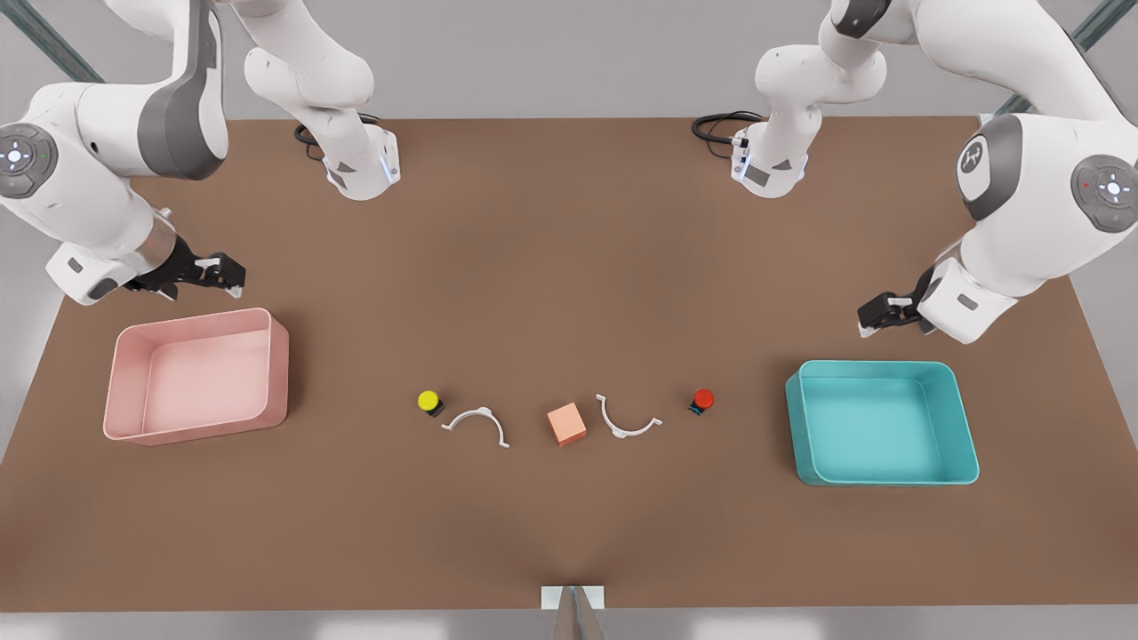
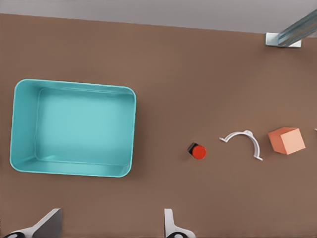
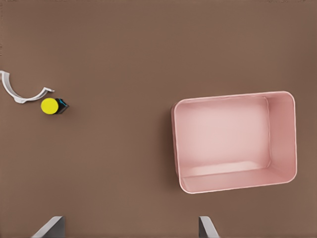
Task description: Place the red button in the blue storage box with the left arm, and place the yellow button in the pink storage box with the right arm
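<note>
The red button [image 1: 702, 400] [image 2: 197, 151] lies on the brown table, between the blue storage box [image 1: 965, 462] [image 2: 24, 124] and a white curved clip. My left gripper [image 1: 869, 317] [image 2: 109, 229] hovers open just behind the blue box, at the front view's right, with nothing between its fingers. The yellow button [image 1: 429, 402] [image 3: 51, 105] lies left of centre in the front view. The pink storage box [image 1: 277, 364] [image 3: 283, 144] stands at the far left. My right gripper [image 1: 228, 276] [image 3: 130, 229] hangs open just behind the pink box. Both boxes hold nothing.
An orange cube [image 1: 566, 423] [image 2: 287, 140] sits mid-table between two white curved clips [image 1: 478, 423] [image 1: 626, 418]. The arm bases [image 1: 360, 169] [image 1: 770, 164] stand at the far edge. A small white bracket [image 1: 573, 597] marks the near edge.
</note>
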Robot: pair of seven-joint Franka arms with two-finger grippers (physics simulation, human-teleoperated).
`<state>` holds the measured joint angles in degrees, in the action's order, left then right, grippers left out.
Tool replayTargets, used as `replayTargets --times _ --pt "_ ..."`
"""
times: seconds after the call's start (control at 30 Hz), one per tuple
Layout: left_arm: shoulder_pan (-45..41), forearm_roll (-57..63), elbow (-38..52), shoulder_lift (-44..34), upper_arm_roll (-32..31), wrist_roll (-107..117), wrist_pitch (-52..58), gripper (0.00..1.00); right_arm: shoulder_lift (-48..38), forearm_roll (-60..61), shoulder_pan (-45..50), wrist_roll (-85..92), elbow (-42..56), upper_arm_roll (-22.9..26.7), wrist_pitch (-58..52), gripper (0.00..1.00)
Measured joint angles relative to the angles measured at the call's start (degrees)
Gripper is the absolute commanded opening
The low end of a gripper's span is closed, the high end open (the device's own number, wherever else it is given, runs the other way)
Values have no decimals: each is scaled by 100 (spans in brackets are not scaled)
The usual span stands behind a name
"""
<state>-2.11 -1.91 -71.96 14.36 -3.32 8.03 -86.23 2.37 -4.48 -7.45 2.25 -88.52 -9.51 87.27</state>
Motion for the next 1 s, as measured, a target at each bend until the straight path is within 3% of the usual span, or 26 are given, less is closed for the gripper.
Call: replayTargets --times 0.17,0.3,0.4,0.63,0.97,1.0 --pt "-458 11 -69 369 2 -199 5 100 67 3 56 -4 44 -33 9 100" --pt "-1174 -14 -2016 596 -18 -260 -1179 100 566 -13 56 -10 93 -215 274 100" --pt "-1275 -55 -2679 787 -27 -420 -2136 100 1342 -37 327 -24 96 -409 763 100" --pt "-1512 -66 -2841 1529 -42 -944 -3487 100 3096 -282 1283 -319 -250 -454 2408 100" --pt "-1528 -50 -2729 2466 -36 -1514 -4713 99 3786 -974 1649 -1145 -758 -415 4357 100" --pt "-1528 -49 -2712 2491 -36 -1556 -4793 92 3860 -1011 1650 -1209 -761 -413 4498 98"
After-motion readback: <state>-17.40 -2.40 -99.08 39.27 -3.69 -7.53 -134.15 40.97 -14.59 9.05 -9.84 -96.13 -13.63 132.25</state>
